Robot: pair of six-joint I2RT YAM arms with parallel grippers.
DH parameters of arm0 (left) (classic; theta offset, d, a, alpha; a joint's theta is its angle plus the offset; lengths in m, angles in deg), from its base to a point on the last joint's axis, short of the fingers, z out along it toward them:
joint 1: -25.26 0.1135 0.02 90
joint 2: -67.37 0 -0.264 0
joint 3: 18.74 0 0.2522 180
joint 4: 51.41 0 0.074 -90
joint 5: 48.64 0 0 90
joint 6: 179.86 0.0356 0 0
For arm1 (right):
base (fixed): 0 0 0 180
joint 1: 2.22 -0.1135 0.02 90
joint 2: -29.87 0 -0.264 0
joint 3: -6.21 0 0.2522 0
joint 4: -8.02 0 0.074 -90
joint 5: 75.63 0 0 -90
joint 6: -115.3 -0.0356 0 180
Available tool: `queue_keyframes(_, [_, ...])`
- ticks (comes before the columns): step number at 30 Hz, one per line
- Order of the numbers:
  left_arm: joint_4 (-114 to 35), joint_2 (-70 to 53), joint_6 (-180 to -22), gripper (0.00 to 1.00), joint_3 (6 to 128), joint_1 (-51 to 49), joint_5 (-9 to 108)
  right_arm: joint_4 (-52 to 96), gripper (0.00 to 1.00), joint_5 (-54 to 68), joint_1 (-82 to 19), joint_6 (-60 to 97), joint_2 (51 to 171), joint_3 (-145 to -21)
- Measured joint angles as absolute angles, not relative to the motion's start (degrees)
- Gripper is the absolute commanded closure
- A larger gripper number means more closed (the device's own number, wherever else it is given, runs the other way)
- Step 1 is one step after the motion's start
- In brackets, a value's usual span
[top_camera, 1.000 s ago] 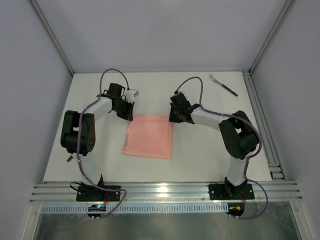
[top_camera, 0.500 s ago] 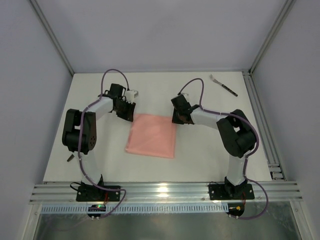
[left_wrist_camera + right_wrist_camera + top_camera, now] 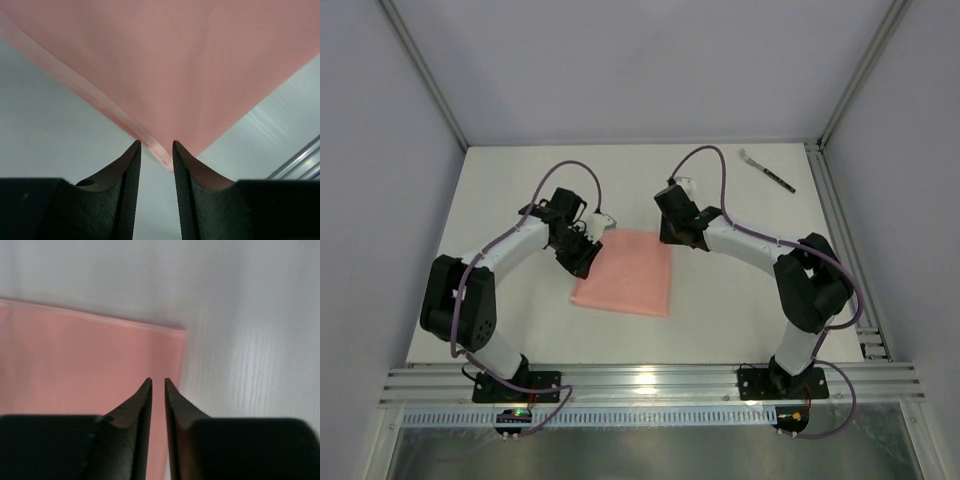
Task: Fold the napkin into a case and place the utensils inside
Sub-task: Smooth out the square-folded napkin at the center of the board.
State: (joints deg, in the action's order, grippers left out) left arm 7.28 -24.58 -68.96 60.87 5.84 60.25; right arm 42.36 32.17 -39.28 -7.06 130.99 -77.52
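1. Since a second ago, the left gripper (image 3: 584, 260) has swung from the 11 o'clock corner of the salmon-pink square cloth napkin (image 3: 625, 272) to its 9 o'clock edge. Both pairs of jaws have parted.
2. The napkin lies flat mid-table. The slim dark-handled silver fork (image 3: 767, 170) lies well apart at 1 o'clock.
3. Only the wrist views show the gaps. The left gripper (image 3: 156, 145) is slightly open and empty over a hemmed corner. The right gripper (image 3: 157, 381) is barely open and empty at the 1 o'clock corner.

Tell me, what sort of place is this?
Probably a robotics lab test cell: a white table boxed in by plain panels on aluminium framing, a left arm and a right arm bolted at its near edge, and a pink napkin and a fork set out.
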Motion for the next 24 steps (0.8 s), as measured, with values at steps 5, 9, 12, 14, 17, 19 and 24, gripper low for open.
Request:
queue_keyframes(5, [10.16,-26.08,-67.93,0.68,54.27,0.85,57.41,37.79,0.96,24.93,-40.37,-8.62,132.08,-76.65])
queue_keyframes(9, [9.75,-29.47,-67.69,0.68,53.29,-1.81,54.72,34.49,0.96,20.87,-37.38,-11.39,135.62,-74.68])
queue_keyframes(12, [9.68,-30.1,-67.14,0.68,53.07,-2.16,53.39,32.61,0.96,18.51,-33.86,-14.04,137.5,-72.04])
queue_keyframes(14, [9.35,-30.0,-66.9,0.68,52.8,-2.27,52.71,31.78,0.96,17.87,-31.89,-14.36,137.57,-71.97])
queue_keyframes(17, [9.11,-29.91,-66.73,0.68,52.59,-2.58,52.28,31.24,0.96,16.78,-30.34,-14.54,138.03,-71.97])
queue_keyframes(19, [9.11,-29.76,-66.62,0.68,52.52,-2.58,52.43,30.95,0.96,16.54,-29.88,-14.45,138.14,-72.02])
queue_keyframes(24, [9.13,-29.3,-66.35,0.67,52.37,-2.51,53.06,33.29,0.96,17.76,-29.42,-12.44,138.12,-73.22])
